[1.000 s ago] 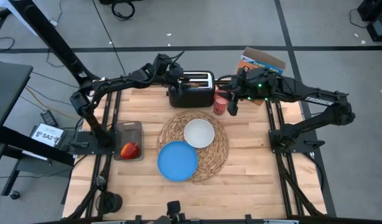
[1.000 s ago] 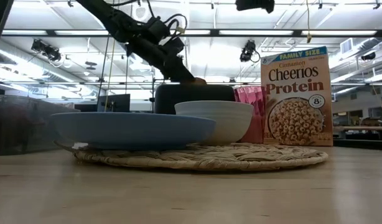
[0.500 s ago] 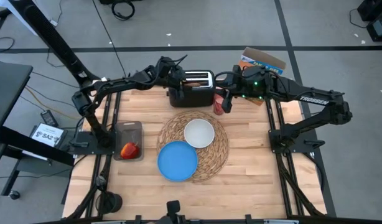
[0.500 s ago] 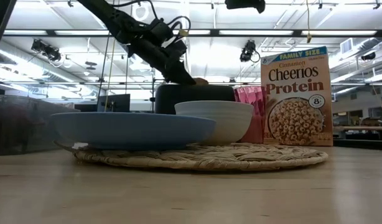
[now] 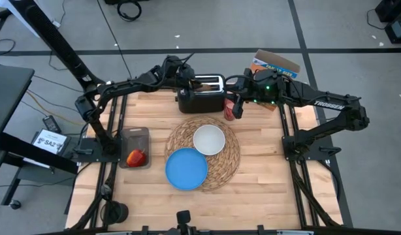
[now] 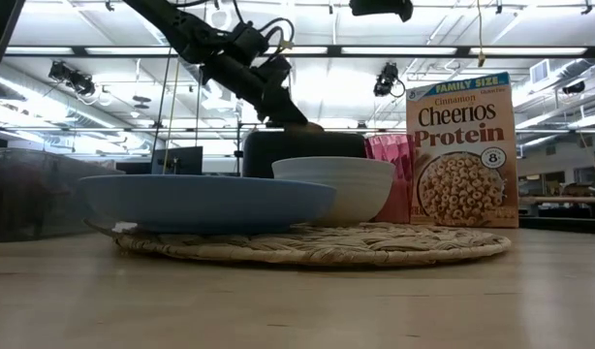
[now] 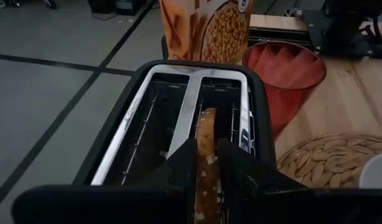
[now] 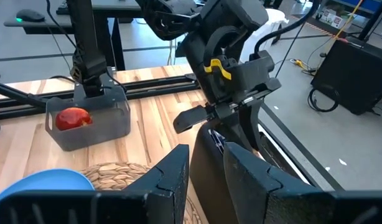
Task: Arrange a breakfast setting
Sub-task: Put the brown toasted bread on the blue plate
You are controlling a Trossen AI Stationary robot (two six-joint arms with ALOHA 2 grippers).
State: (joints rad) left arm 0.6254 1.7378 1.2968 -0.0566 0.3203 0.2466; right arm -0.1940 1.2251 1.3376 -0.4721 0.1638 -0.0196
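Bowl [image 5: 208, 139], plate [image 5: 186, 168] on placemat [image 5: 232, 156]; toaster [image 5: 200, 96] behind; apple [image 5: 135, 157] in tray [image 5: 134, 136]

the high view looks straight down from well above, taking in the whole table [image 5: 266, 189] and the floor around it. the low view sits at the table's surface, close to the placemat [image 6: 307, 244], facing level across it into the room. the left wrist view looks steeply down, near the toaster [image 7: 178, 118]. the right wrist view faces across the table toward the grey tray [image 8: 91, 121]. all four views show the toaster or placemat.
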